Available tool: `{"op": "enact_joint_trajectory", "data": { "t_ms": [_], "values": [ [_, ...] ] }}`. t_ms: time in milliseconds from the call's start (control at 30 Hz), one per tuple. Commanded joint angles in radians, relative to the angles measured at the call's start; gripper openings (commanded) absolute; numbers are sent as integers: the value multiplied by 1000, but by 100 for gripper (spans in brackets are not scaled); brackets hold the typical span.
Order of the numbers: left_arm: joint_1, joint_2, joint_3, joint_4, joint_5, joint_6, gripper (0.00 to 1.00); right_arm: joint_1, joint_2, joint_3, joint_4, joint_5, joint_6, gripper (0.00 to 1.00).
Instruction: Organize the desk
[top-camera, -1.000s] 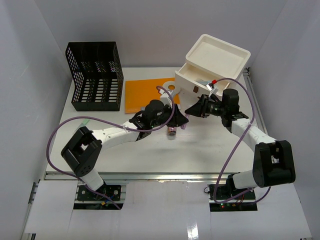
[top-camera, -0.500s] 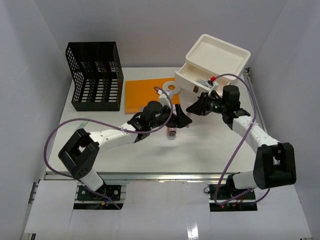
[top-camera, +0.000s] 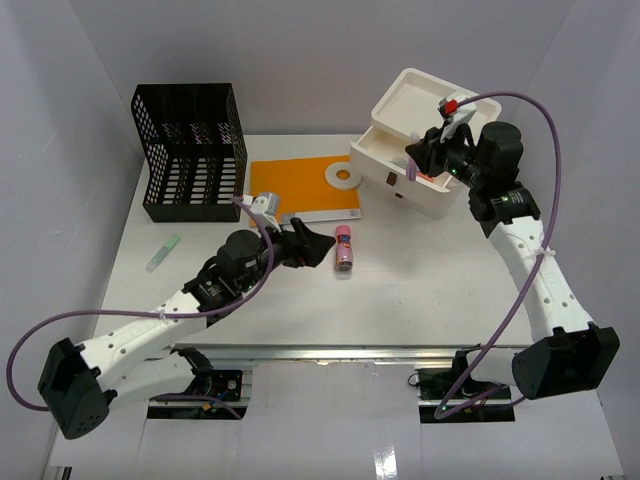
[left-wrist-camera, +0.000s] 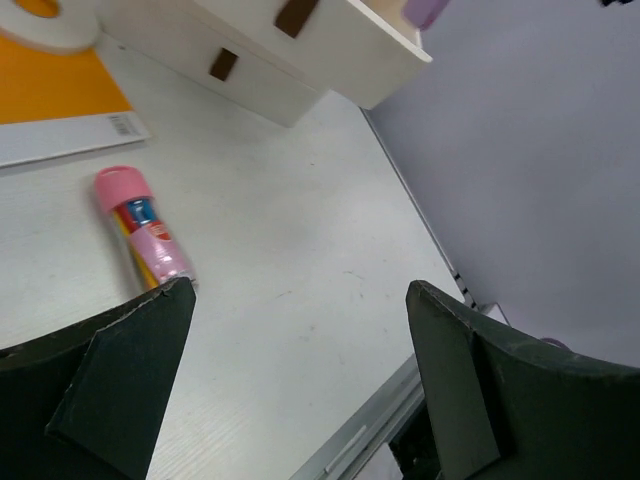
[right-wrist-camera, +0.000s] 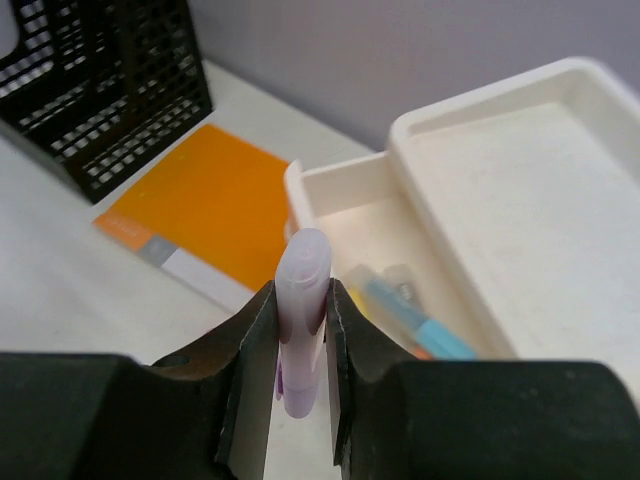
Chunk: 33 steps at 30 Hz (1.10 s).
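The desk (top-camera: 420, 290) is a white tabletop. My right gripper (top-camera: 420, 156) hangs over the open top drawer (right-wrist-camera: 345, 195) of the white drawer box (top-camera: 432, 120). It is shut on a pale purple marker (right-wrist-camera: 303, 290) that stands upright between the fingers. In the right wrist view this gripper (right-wrist-camera: 301, 305) sits just in front of the drawer, which holds several pens (right-wrist-camera: 415, 310). My left gripper (top-camera: 316, 246) is open and holds nothing. In the left wrist view it (left-wrist-camera: 300, 300) hovers high over the desk (left-wrist-camera: 300, 210). A pink glue stick (top-camera: 343, 246) lies just right of it, also seen by the left finger (left-wrist-camera: 143, 238).
An orange notebook (top-camera: 298, 188) with a white tape ring (top-camera: 342, 177) on it lies at the back centre. A black mesh organizer (top-camera: 190, 150) stands at the back left. A small green item (top-camera: 164, 252) lies at the left. The metal rail (top-camera: 330, 352) runs along the front edge.
My left gripper opened wide and drew back to the left, away from the pink glue stick. My right gripper closed on the purple marker and rose up and back over the open drawer.
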Motion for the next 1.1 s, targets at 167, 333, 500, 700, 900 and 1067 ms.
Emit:
{"op": "enact_joint_trajectory", "data": {
  "t_ms": [167, 333, 500, 700, 900, 1067],
  "values": [
    [96, -227, -109, -342, -193, 13, 98, -1, 51, 13, 116, 347, -212, 12],
    [198, -239, -119, -408, -142, 12, 98, 0, 99, -30, 139, 366, -265, 17],
    [316, -190, -133, -403, -36, -4, 98, 0, 125, -45, 140, 369, -292, 42],
    [470, -157, -140, -401, 74, -40, 98, 1, 80, -39, 103, 306, -253, 78],
    [638, -132, -104, -445, 104, -32, 98, 0, -60, -67, -39, -49, -282, 97],
    [726, -79, -65, -493, -31, 87, 98, 2, -180, -282, -51, -581, -296, 93]
  ]
}}
